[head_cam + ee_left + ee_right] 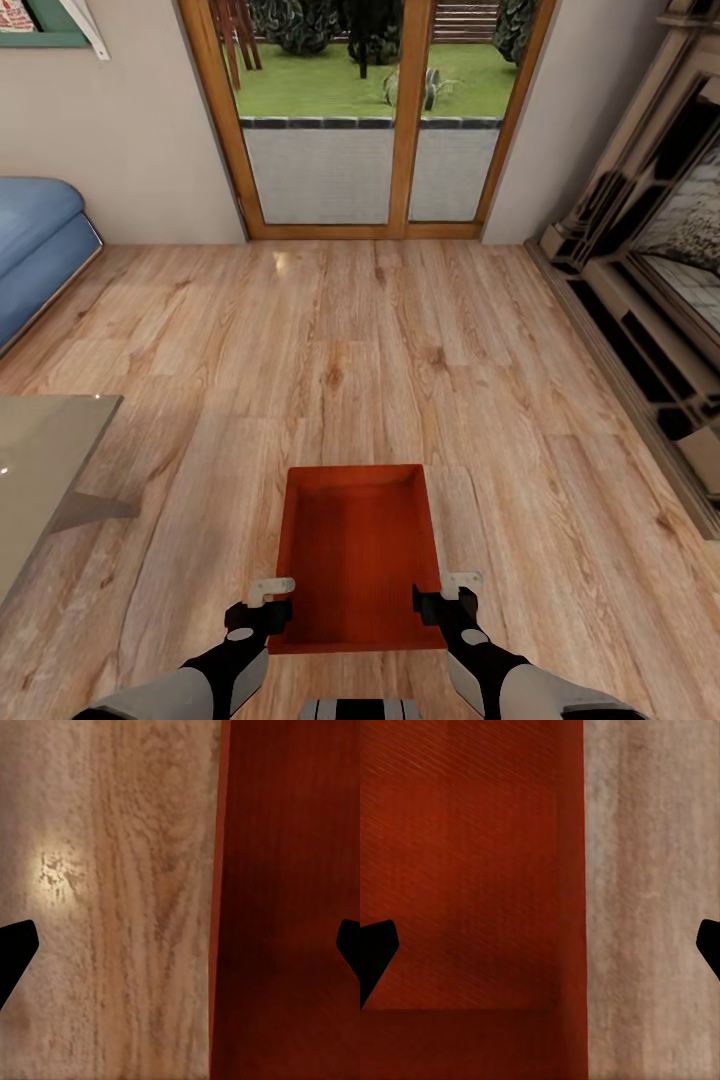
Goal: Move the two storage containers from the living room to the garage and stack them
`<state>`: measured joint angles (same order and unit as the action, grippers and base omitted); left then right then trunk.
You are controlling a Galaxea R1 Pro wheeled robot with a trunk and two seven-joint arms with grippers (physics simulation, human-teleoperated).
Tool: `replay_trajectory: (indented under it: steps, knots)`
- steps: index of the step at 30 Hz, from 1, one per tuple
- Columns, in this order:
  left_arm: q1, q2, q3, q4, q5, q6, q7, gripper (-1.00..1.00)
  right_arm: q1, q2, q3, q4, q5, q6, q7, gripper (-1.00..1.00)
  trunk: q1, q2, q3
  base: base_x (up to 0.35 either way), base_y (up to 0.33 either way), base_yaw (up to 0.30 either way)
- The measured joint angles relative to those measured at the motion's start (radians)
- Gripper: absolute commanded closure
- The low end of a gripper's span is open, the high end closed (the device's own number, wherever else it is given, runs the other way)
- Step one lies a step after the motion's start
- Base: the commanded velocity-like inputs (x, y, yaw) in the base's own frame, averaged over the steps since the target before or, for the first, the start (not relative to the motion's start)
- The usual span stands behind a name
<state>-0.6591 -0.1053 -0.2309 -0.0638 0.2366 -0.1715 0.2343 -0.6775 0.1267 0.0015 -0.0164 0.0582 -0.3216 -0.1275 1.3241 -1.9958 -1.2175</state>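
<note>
Container btwn your grippers, long axis pointing away toward the glass doors (372, 110).

Orange-red storage container (358, 560) upright; left gripper (268, 600) & right gripper (445, 595) spread wide, each straddling a side wall.

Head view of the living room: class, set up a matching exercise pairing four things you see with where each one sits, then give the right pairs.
Things:
1. storage container
2. blue sofa
3. glass doors
4. fireplace

Places:
A. far wall, garden behind
B. left edge of the picture
C. wood floor, between both grippers
D. right side of the room

Pairs: 1-C, 2-B, 3-A, 4-D
</note>
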Motion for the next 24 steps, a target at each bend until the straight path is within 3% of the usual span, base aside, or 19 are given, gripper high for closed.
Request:
replay_trajectory:
  steps: [24]
  knots:
    - [0.0,-0.001,0.002,0.0,0.001,0.0,0.0,-1.0,0.0,-0.001,0.0,0.0,0.0,0.0,0.0,-1.0,0.004,-0.007,-0.003,0.0,0.0,0.0]
